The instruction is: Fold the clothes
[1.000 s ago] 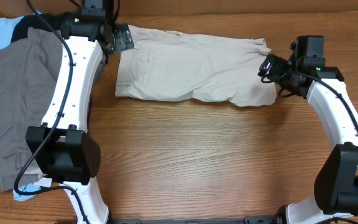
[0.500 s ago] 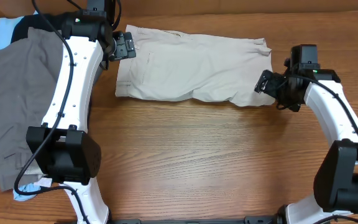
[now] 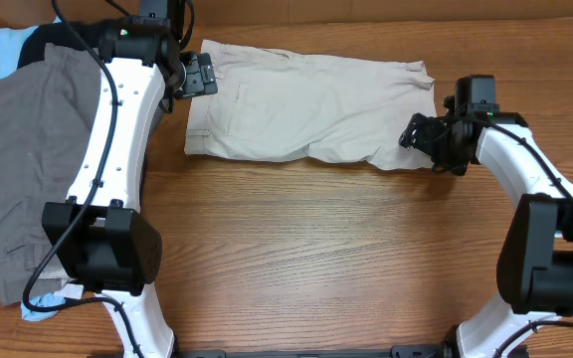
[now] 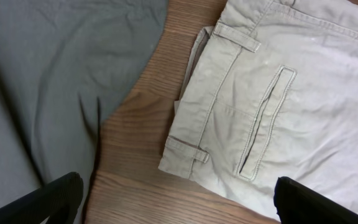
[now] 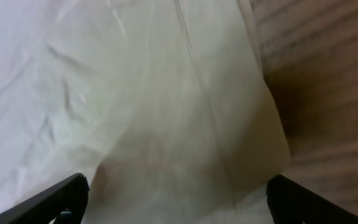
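Note:
Beige khaki shorts (image 3: 311, 104) lie folded lengthwise across the far middle of the table, waistband to the left. The left wrist view shows the waistband corner, belt loops and a welt pocket (image 4: 263, 118). My left gripper (image 3: 200, 75) is open above the waistband's left edge, its fingers (image 4: 179, 205) spread wide with bare wood between them. My right gripper (image 3: 418, 134) is open low over the shorts' right leg hem, and the right wrist view shows beige cloth (image 5: 160, 106) filling the space between its fingers (image 5: 176, 202). Neither holds cloth.
A pile of gray shorts (image 3: 28, 159), black and light-blue garments (image 3: 3, 45) lies along the left edge, partly under my left arm. The gray cloth shows in the left wrist view (image 4: 48, 81). Bare wood (image 3: 336, 259) spans the front.
My right gripper has moved down and left, from beside the shorts' upper right corner to over the lower right hem. My left gripper has shifted slightly toward the front over the waistband.

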